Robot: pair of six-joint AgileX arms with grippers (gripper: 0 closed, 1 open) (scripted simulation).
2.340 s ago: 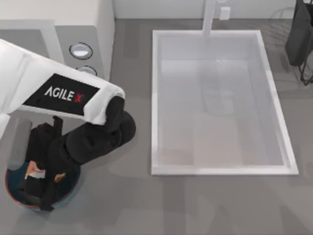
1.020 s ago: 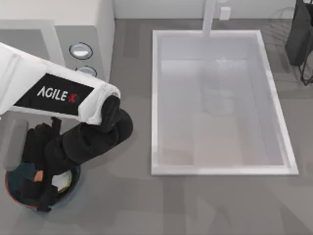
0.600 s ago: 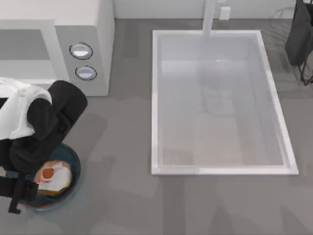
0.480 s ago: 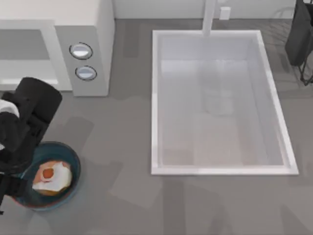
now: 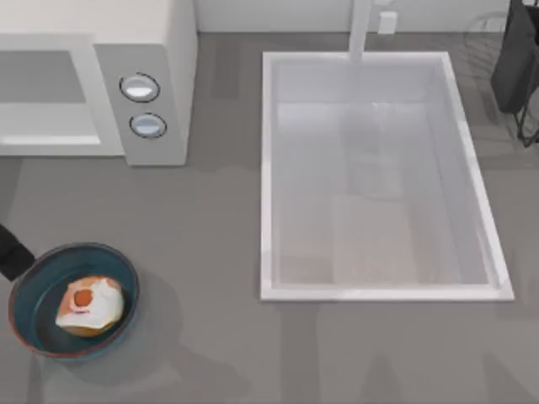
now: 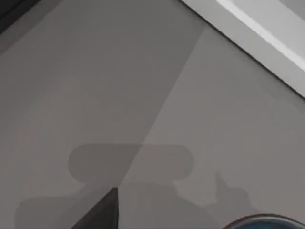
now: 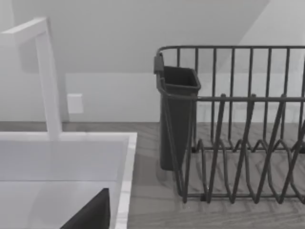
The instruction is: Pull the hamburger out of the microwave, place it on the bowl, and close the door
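Note:
The hamburger [image 5: 88, 304] lies inside the blue-teal bowl [image 5: 34, 290] near the table's front left, with nothing touching it. The white-grey microwave [image 5: 160, 50] stands at the back left, its cavity [image 5: 42, 93] open to view and two round knobs [image 5: 140, 87] on its side panel. The door is out of view. A black end of my left arm [image 5: 8, 254] sits at the left edge, just beside the bowl's rim. In the left wrist view, a dark part of my left gripper [image 6: 102, 212] hangs over bare table with the bowl's rim [image 6: 267, 222] at the edge. My right gripper [image 7: 90, 214] is parked by the sink.
A large white sink [image 5: 265, 168] with a faucet [image 5: 360, 25] takes up the middle and right. A dark wire dish rack [image 7: 238, 143] with a black utensil cup [image 7: 176, 114] stands at the back right. Bare grey table lies between the bowl and the sink.
My left arm has pulled back from over the bowl to the left edge of the top view. The hamburger, earlier covered by the gripper, now lies free in the bowl.

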